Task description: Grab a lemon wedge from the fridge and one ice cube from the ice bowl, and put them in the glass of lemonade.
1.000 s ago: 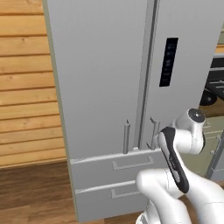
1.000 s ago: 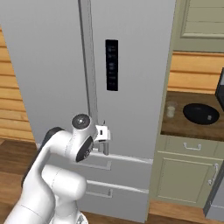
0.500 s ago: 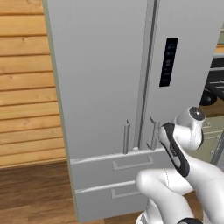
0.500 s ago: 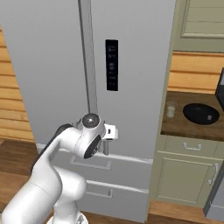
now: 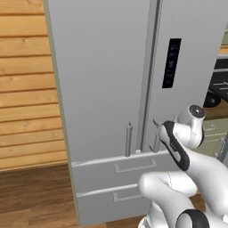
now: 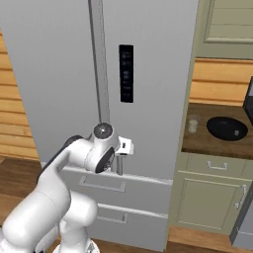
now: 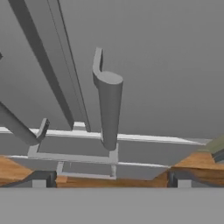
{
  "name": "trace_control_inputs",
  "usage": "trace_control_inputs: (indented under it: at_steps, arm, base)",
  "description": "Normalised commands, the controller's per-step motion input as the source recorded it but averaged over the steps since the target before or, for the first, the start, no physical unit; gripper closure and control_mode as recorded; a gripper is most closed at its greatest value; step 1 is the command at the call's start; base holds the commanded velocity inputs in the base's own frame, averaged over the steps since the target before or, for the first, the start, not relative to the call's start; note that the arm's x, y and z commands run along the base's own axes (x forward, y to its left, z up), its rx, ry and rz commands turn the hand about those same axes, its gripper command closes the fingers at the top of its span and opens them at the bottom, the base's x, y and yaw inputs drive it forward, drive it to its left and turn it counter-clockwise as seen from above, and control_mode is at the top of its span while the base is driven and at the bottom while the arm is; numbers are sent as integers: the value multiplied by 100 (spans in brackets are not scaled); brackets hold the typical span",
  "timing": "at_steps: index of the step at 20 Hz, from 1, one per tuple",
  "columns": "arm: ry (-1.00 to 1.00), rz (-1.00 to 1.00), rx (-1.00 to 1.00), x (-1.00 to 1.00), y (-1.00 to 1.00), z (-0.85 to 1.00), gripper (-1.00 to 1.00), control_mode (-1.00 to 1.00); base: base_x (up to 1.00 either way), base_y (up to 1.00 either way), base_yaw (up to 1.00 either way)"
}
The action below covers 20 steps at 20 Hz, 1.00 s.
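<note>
From the left base view I am looking at the fridge (image 5: 133, 89), doors shut, with my arm reaching toward the right door's handle (image 5: 156, 138).

In the right base view, the glass of lemonade (image 6: 192, 124) and ice bowl (image 6: 227, 128) are sitting on the tabletop (image 6: 197, 144), far right.

Through the hand view, the end effector (image 7: 111, 179) is spread apart, and the upright handle (image 7: 108, 109) is lying straight ahead between its tips.

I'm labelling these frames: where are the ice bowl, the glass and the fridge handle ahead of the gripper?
Ice bowl (image 6: 227, 128), right base view, its black inside.
Glass (image 6: 192, 124), right base view, its side.
Fridge handle (image 7: 108, 109), hand view, mid-bar.
</note>
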Motion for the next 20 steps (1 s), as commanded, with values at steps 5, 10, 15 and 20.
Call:
trace_control_inputs:
  at_steps: [5,10,15,20]
  arm:
    - [0,-7,0,12,11,-12,-100,-100]
    - [0,-6,0,19,7,-19,-100,-100]
    - [0,-1,0,36,0,-13,-100,-100]
    - [-6,0,0,20,0,-5,-100,-100]
  base:
    - [0,0,0]
    - [0,0,0]
    - [0,0,0]
    - [0,0,0]
